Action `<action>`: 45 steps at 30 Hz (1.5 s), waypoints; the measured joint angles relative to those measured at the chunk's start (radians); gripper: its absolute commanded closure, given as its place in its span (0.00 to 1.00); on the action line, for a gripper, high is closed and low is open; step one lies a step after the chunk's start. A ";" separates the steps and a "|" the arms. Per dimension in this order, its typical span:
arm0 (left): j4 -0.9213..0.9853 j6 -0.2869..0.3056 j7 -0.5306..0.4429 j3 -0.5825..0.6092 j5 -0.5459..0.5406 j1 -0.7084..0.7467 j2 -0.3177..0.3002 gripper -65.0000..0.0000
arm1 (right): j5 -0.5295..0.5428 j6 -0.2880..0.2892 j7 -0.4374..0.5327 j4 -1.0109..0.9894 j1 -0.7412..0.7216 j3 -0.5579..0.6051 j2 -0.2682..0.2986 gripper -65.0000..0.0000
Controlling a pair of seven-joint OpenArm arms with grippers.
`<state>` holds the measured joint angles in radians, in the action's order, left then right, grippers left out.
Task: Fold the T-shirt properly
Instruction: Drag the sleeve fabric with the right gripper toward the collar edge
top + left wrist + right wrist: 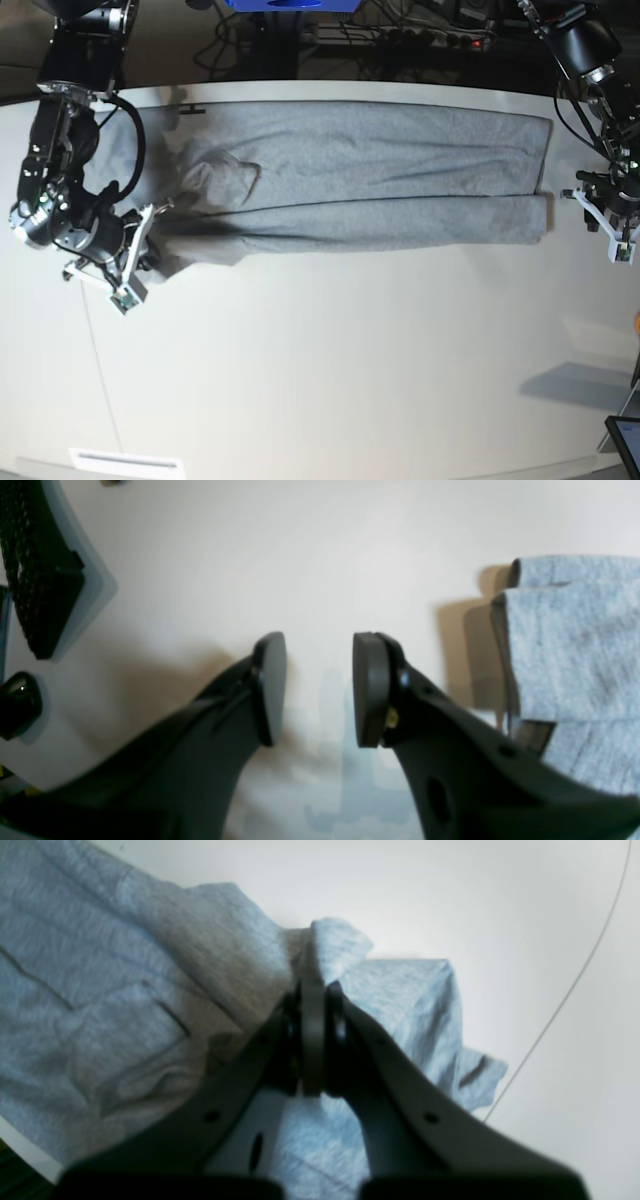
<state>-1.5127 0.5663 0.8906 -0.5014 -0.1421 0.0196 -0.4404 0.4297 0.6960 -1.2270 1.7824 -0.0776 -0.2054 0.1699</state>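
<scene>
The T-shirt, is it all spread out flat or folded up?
Partly folded. The T-shirt lies as a long band on the table, its near edge doubled over. The right gripper pinches one bunched end.

Heather-grey cloth T-shirt [350,175] (soft, matt) lies on a smooth white table [330,370].

white table [330,350], dark cabled backdrop [400,40]
</scene>
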 measured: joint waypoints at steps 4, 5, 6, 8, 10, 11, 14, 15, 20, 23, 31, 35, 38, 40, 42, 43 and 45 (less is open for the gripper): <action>0.000 0.000 0.000 0.000 0.000 0.000 0.000 0.65 | 0.002 0.000 -0.001 0.053 0.043 0.000 -0.003 1.00; 0.001 0.000 0.000 0.000 0.000 0.000 0.000 0.65 | 0.007 0.000 0.000 0.058 0.049 0.000 -0.003 1.00; 0.001 0.000 0.000 0.000 0.000 0.000 0.000 0.65 | 0.009 0.000 0.002 0.059 0.055 0.000 -0.003 1.00; 0.001 0.000 0.000 0.000 0.000 0.000 0.000 0.65 | 0.008 0.000 0.001 0.059 0.074 0.000 -0.003 1.00; 0.001 0.000 0.000 0.000 0.000 0.000 0.000 0.65 | 0.008 0.000 -0.001 0.060 0.093 0.000 -0.003 1.00; 0.001 0.000 0.000 0.000 0.000 0.000 0.000 0.65 | 0.005 0.000 -0.002 0.066 0.103 0.000 -0.007 1.00; 0.001 0.000 0.000 0.000 0.000 0.000 0.000 0.65 | 0.006 0.000 -0.002 0.110 0.128 0.000 -0.023 1.00; 0.001 0.000 0.000 0.000 0.000 0.000 -0.001 0.65 | 0.010 0.000 0.002 0.127 0.137 0.000 -0.024 1.00; 0.001 0.000 0.000 0.000 0.000 0.000 -0.001 0.65 | 0.009 0.000 0.001 0.144 0.170 0.000 -0.021 1.00; 0.001 0.000 0.000 0.000 0.001 0.000 -0.001 0.65 | 0.006 0.000 -0.002 0.144 0.191 0.000 -0.022 1.00; 0.001 0.000 0.000 0.000 0.000 0.000 -0.001 0.65 | 0.007 0.000 0.002 0.144 0.209 0.000 -0.022 1.00; 0.001 0.000 0.000 0.000 0.001 0.000 -0.001 0.65 | 0.005 0.000 0.000 0.151 0.217 0.000 -0.021 1.00; 0.001 0.000 0.000 0.000 0.018 0.000 -0.003 0.65 | 0.008 0.000 0.002 0.177 0.222 0.000 -0.020 1.00; 0.001 0.000 0.000 0.000 0.070 0.000 -0.002 0.65 | 0.009 0.000 0.001 0.177 0.226 0.000 -0.018 1.00; 0.001 0.000 0.000 0.000 0.083 0.000 0.000 0.65 | 0.010 0.000 -0.001 0.177 0.235 -0.022 -0.020 1.00; 0.002 0.000 0.000 0.000 0.082 0.000 0.002 0.65 | 0.010 0.000 -0.002 0.177 0.240 -0.038 -0.019 1.00; 0.002 0.000 -0.001 0.000 0.082 0.000 0.002 0.65 | 0.001 0.000 -0.003 0.179 0.246 -0.054 -0.016 1.00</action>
<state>-1.5112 0.5659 0.8898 -0.5014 -0.0601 0.0193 -0.4385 0.4309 0.6960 -1.2301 1.9610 0.1684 -0.2596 0.1535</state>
